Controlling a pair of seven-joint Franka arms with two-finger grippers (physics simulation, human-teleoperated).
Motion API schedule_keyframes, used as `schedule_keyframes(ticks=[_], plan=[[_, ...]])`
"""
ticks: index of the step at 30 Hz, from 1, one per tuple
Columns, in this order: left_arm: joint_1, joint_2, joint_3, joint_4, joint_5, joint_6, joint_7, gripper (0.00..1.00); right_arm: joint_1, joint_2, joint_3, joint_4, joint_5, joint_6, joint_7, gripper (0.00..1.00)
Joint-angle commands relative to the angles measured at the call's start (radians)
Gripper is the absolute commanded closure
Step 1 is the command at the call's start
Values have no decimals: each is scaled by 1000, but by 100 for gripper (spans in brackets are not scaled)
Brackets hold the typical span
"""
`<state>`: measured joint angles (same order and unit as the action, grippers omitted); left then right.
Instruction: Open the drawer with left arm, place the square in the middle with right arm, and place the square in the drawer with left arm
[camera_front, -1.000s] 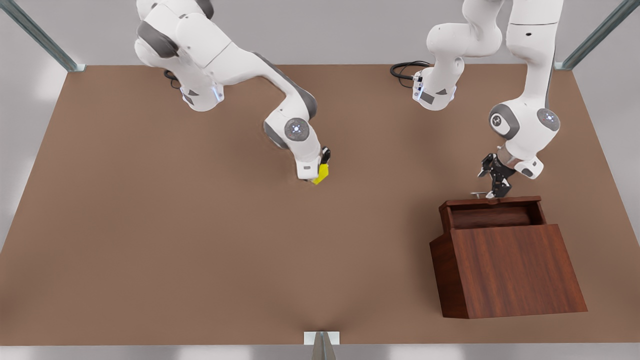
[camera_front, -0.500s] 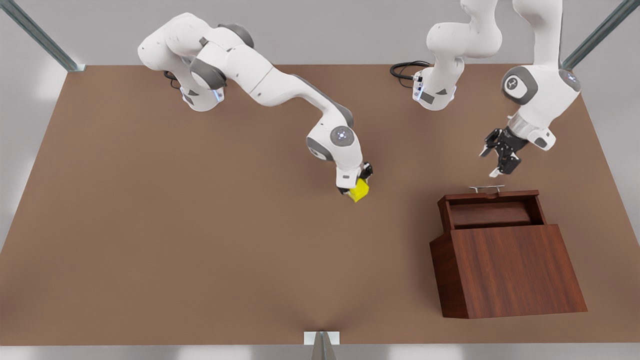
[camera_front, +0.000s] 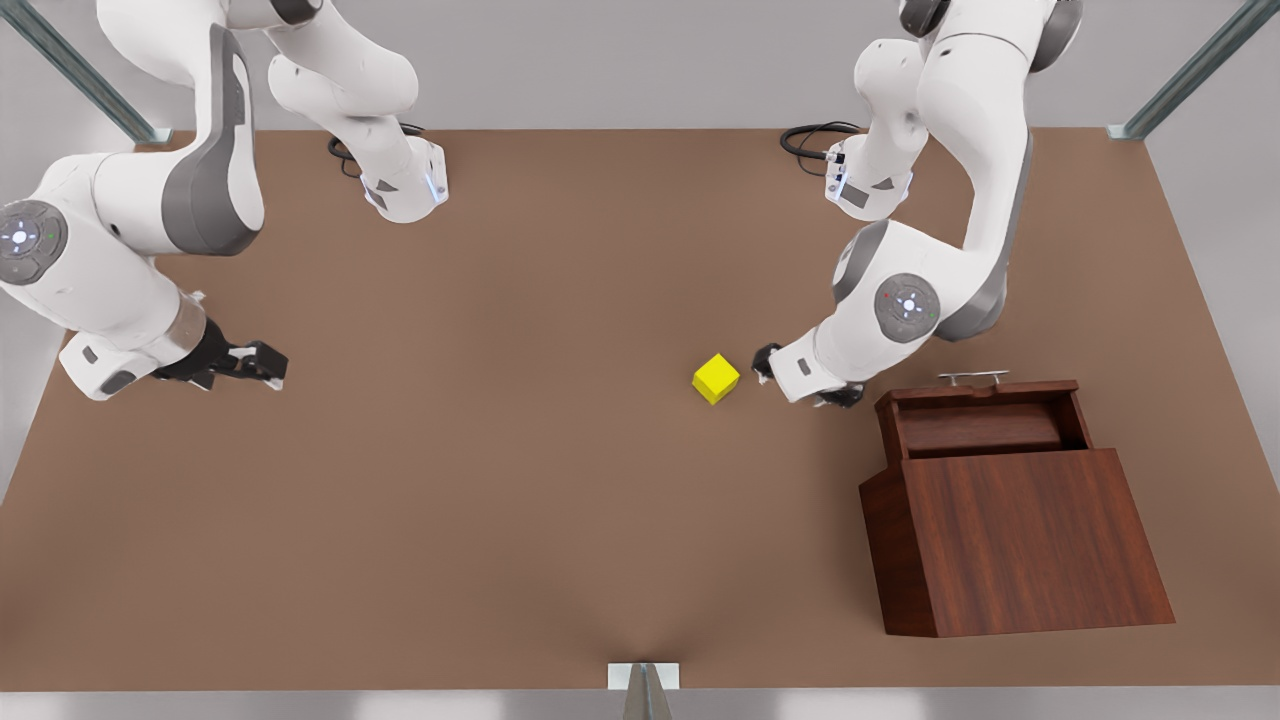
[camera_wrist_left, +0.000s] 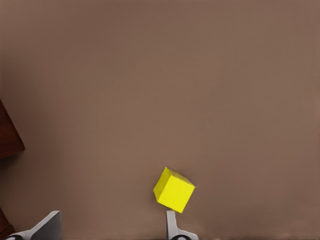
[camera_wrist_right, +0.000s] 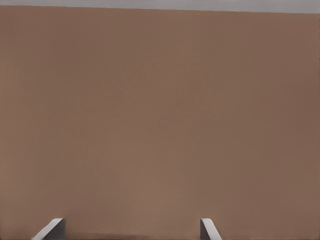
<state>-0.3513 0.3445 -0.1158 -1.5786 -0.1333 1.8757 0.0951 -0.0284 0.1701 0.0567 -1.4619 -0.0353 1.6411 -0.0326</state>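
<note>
The yellow square (camera_front: 716, 378) rests alone on the brown table (camera_front: 500, 480), near the middle. My left gripper (camera_front: 803, 382) hangs high just to the front view's right of it, between the square and the drawer. In the left wrist view the square (camera_wrist_left: 174, 190) lies just past one fingertip (camera_wrist_left: 172, 225) of the open left gripper (camera_wrist_left: 111, 227), outside the gap. The drawer (camera_front: 980, 425) stands pulled out of the wooden cabinet (camera_front: 1010, 540), its silver handle (camera_front: 972, 377) free. My right gripper (camera_front: 265, 362) is open at the front view's far left, holding nothing, and in its own wrist view (camera_wrist_right: 129, 230) faces bare table.
A black cable (camera_front: 815, 135) coils at the back by one arm's base. The cabinet's corner (camera_wrist_left: 7, 135) shows in the left wrist view. Metal frame posts (camera_front: 1180, 80) stand at the back corners, and a bracket (camera_front: 643, 680) sits at the front edge.
The right gripper let go of the square near the middle and drew back to the front view's far left. The left gripper rose from the drawer handle and swung across toward the square.
</note>
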Motion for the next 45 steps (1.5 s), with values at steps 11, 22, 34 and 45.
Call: schedule_keyframes(ticks=[11, 22, 34, 45], plan=[[-213, 87, 2, -207, 253, 313, 35, 0, -48, 28, -3, 35, 2, 10, -70, 0], [-245, 91, 12, -440, 293, 523, -38, 0, -41, 29, -3, 55, 0, 2, -70, 0], [-245, 176, 13, -448, 359, 576, -101, 0, -45, 35, -1, 58, 0, 10, -70, 0], [-245, 182, 15, -448, 359, 576, -101, 32, -47, 35, -1, 60, 0, 10, -70, 0]])
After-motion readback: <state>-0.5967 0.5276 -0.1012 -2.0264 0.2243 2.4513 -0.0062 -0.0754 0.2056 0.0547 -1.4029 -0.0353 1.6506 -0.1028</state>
